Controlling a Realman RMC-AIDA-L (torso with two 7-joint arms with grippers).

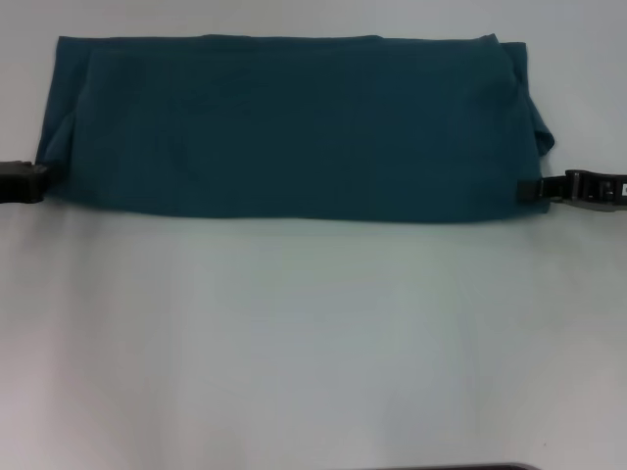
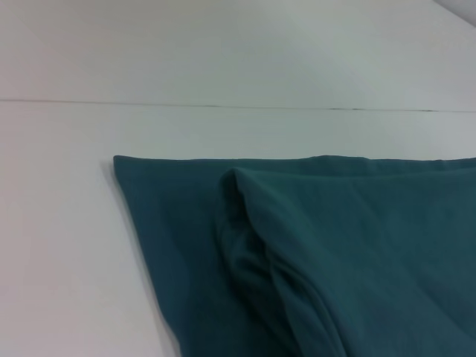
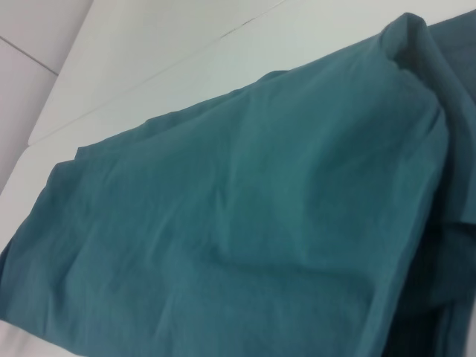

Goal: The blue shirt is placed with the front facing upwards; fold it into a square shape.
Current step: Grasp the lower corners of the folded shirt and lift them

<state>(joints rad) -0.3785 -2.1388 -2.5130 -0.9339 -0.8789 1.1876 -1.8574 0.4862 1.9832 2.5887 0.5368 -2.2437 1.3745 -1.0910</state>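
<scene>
Surface: white counter (image 1: 313,343), plain and matte; a thin seam runs across it beyond the cloth in the left wrist view.
Object: large dark teal-blue cotton T-shirt (image 1: 294,127), lying at the far side of the counter as a wide flat band, plain side up. No lettering or collar shows in any view.
Step in hand: judged from the band shape, the lengthwise fold is done; the shirt is long and low, not yet square. I take it drawing the shirt nearer is next.
Left gripper (image 1: 24,182): mine, at the band's left end, low on the near corner, touching or just beside the edge. Almost shut; whether pinching cloth: cannot tell.
Right gripper (image 1: 549,188): mine, at the right end near the near corner, tip at the hem. Fingers' state: shut, likely on a thin layer of cloth.
Next move calls for: a sure pinch through all layers at both near corners, then drawing the shirt nearer with edges lined up. Right end is bunched, so layers may slip.
Head view only: both ends at once, whole outline.
Left wrist view only: upper layer set back from the lower one, with a rolled fold at the corner.
Right wrist view only: soft creases on top and a puffed, overhanging fold at my end.
</scene>
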